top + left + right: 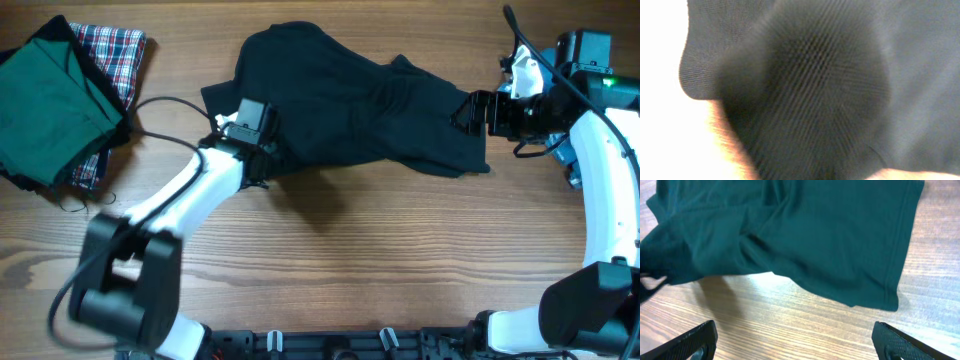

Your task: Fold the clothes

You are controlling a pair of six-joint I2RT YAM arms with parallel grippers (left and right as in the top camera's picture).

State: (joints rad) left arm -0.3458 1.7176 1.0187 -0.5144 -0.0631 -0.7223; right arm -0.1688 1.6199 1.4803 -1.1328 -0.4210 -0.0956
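The black shirt [350,105] is lying crumpled across the surface [400,250] toward 12 o'clock. The left fingers [256,130] are pinching shut on its 9 o'clock edge (fabric is filling that wrist view). The right fingers [692,341] are hanging wide apart, holding nothing, by its 3 o'clock hem.

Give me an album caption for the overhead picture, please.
A crumpled black fabric shirt on a wooden table, its edge pinched by the left jaws while the right jaws stand open.
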